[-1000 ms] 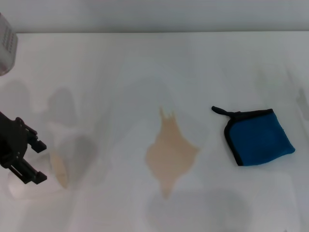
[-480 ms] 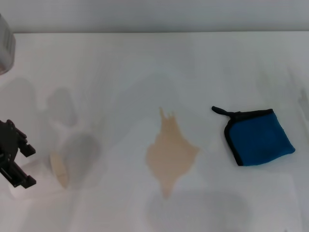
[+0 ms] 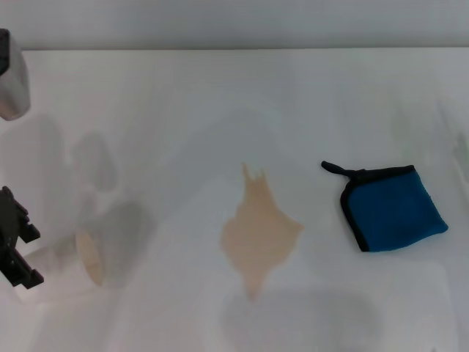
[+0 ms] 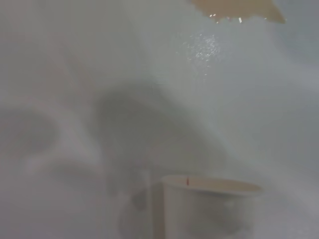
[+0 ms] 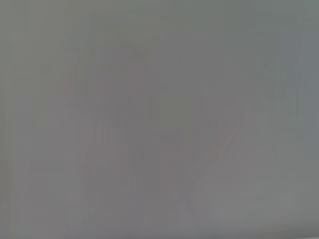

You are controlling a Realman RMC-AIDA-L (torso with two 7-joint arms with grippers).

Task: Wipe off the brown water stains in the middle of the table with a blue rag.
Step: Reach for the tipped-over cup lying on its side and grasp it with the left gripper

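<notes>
- In the centre of the head view, slightly below the middle, the brown water stains (image 3: 259,235) lie as one pale tan patch on the white table (image 3: 220,95), with a narrow forked tip toward the top of the frame and a pointed end toward the bottom.
- To the right of the patch, near but not touching it, the blue rag (image 3: 392,208) lies flat and folded; its black edging runs along its left side and a short black loop sticks out at its upper left corner.
- No brand, label or legible writing shows on the rag, the table or the cup; the only mark is a small red tick on the cup's rim in the left wrist view.
- At the far left edge of the head view, below mid-height, the left gripper (image 3: 15,246) shows only as a black part cut by the frame edge; whether its fingers are apart or together cannot be told.
- Just right of that gripper a translucent cup (image 3: 69,257) lies on its side with a tan round end facing right; the left wrist view shows the cup (image 4: 209,206) near the bottom of the frame and a corner of the tan patch (image 4: 234,7) at the top edge.
- The stain and the rag are well apart from the left gripper, both off to its right across the table.
- In the upper left corner of the head view sits a grey metallic object (image 3: 11,77), partly cut off.
- The right gripper appears nowhere; the right wrist view is a uniform grey field.
</notes>
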